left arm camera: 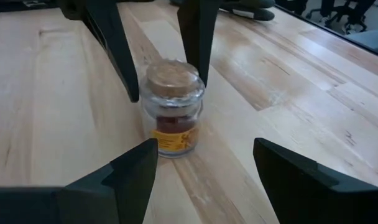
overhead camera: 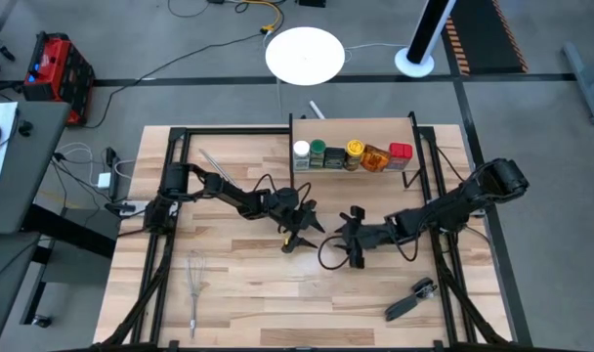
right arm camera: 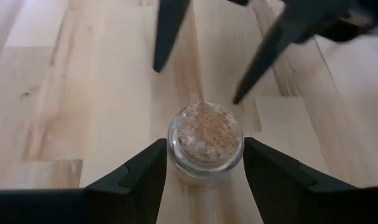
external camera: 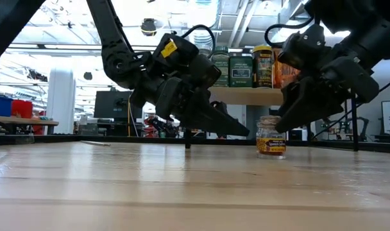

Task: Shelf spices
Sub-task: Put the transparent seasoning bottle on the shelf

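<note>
Six spices [overhead camera: 351, 155] stand in a row on the shelf [overhead camera: 356, 128] at the far side of the tabletop [overhead camera: 238, 293], as the high view shows. That view hides the small jar [left arm camera: 172, 107] under the arms; the low view shows it upright on the tabletop, under the right tool [external camera: 281, 119]. The left wrist view shows it as clear glass with a cork stopper, red-brown contents and a yellow label. The right tool [right arm camera: 201, 163] has its fingers apart on either side of the jar, just beside the glass, not clamped. The left tool [left arm camera: 204, 165] faces it, fingers spread wide, holding nothing.
</note>
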`<state>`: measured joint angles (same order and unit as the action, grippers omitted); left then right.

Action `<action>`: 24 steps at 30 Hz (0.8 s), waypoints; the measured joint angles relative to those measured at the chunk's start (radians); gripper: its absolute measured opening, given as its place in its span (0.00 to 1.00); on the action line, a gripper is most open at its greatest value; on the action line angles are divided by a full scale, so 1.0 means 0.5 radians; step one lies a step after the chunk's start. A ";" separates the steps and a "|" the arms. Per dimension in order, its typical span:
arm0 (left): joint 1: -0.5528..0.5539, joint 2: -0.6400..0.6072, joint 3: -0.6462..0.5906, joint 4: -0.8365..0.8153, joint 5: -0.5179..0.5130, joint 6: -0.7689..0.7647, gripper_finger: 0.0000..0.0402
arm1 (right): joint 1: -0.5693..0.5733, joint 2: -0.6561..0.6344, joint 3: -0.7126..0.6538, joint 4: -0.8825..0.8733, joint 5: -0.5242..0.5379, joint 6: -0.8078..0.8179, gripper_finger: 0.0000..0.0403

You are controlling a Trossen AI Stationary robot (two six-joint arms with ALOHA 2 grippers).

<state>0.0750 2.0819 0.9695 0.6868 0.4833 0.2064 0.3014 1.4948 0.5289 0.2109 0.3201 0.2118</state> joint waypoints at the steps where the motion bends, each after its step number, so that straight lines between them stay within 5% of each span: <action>1: 0.000 0.000 0.000 -0.002 0.000 -0.001 0.64 | -0.004 0.000 0.000 0.008 -0.022 -0.019 0.53; 15: -0.001 0.000 0.000 -0.001 0.000 -0.003 0.64 | -0.056 0.008 0.001 0.122 -0.125 -0.157 0.53; 24: -0.001 0.000 0.000 -0.001 -0.001 -0.003 0.64 | -0.057 0.358 0.007 0.552 -0.185 -0.189 0.53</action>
<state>0.0746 2.0819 0.9695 0.6865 0.4830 0.2050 0.2729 1.6736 0.5323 0.4871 0.2278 0.1175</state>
